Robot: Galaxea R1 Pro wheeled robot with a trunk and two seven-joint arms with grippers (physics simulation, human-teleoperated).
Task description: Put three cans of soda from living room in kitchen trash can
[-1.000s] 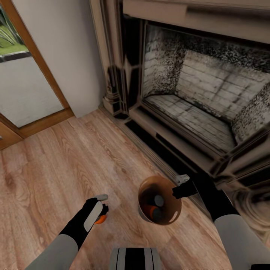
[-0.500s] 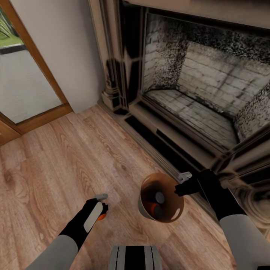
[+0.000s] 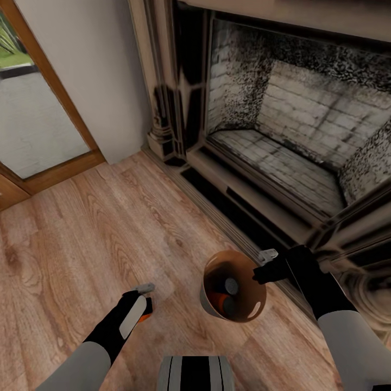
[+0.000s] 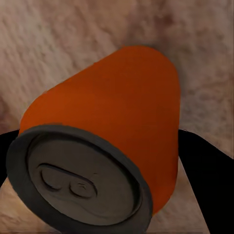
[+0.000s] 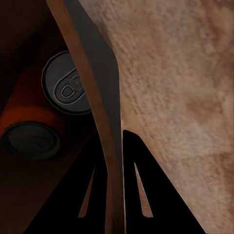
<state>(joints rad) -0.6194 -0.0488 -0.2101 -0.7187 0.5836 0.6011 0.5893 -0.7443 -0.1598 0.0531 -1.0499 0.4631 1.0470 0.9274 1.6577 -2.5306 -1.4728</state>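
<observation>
The left claw (image 3: 145,305) has dipped a touch lower over the wood floor (image 3: 81,233), pinching the third soda can (image 4: 105,146). Two cans (image 3: 225,296) already sit inside the trash can (image 3: 247,312), whose rim the right claw (image 3: 262,266) pinches beside the fireplace (image 3: 293,136). One can left to drop.

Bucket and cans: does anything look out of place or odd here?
Nothing looks spilled or damaged. The bucket hangs from the right gripper, pinched by its rim, with two cans lying inside. The left gripper holds the third can.
</observation>
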